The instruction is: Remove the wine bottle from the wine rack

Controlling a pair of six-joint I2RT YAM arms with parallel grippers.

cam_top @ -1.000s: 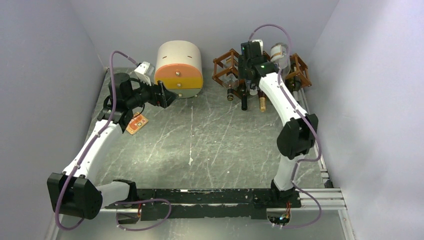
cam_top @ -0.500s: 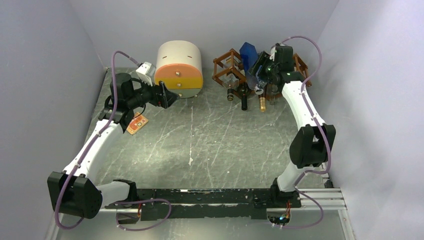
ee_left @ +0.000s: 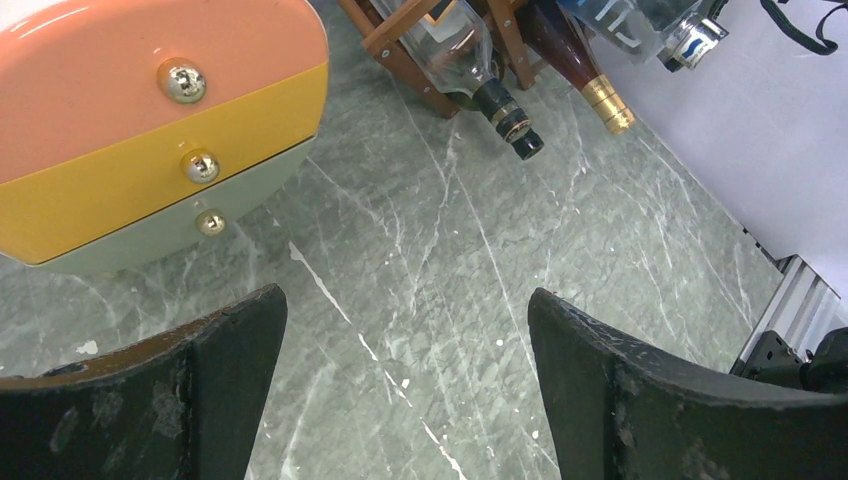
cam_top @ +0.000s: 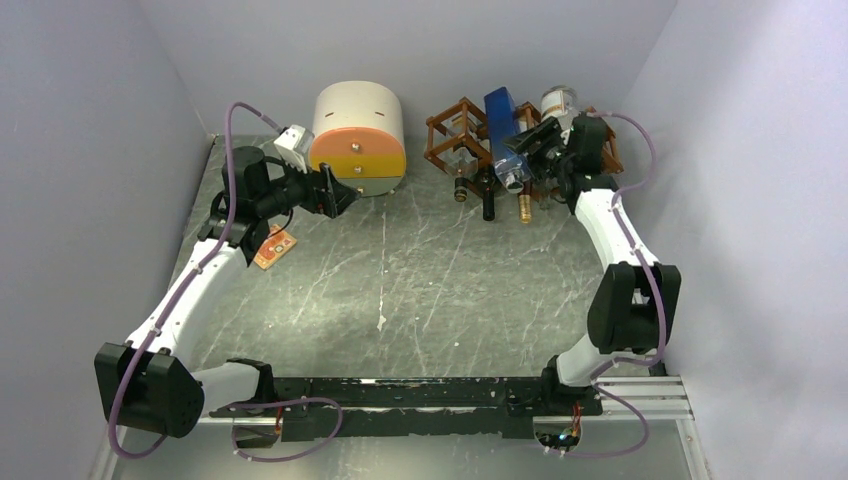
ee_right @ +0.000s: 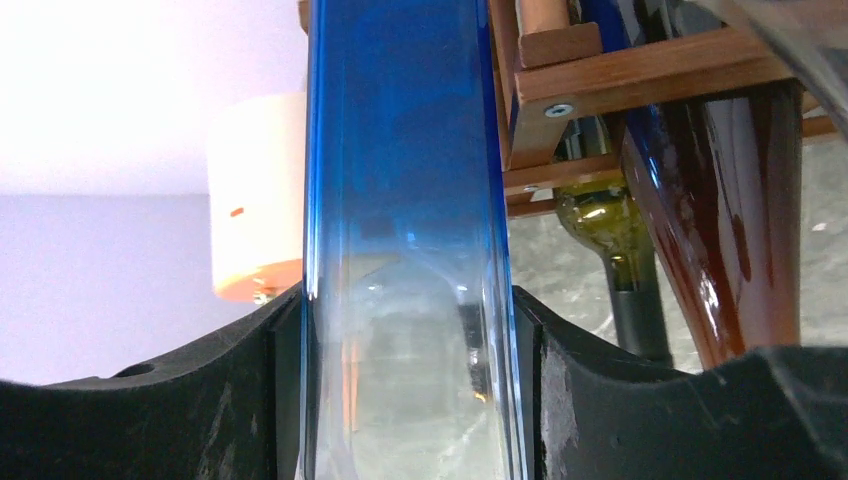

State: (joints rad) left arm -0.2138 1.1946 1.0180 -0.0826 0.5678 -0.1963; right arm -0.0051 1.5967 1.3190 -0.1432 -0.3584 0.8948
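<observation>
Wine bottle, blue fading clear, in right hand

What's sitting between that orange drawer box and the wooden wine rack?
Nothing: just bare table separates the drawer box from the wine rack, clearest in the top view.

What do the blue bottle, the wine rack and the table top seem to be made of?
The blue bottle: likely glass, glossy and see-through; the background shows through. The wine rack: reddish-brown wood, with visible grain and a screw. The table top: looks like grey-green marble with white veins, perhaps only a printed surface.
</observation>
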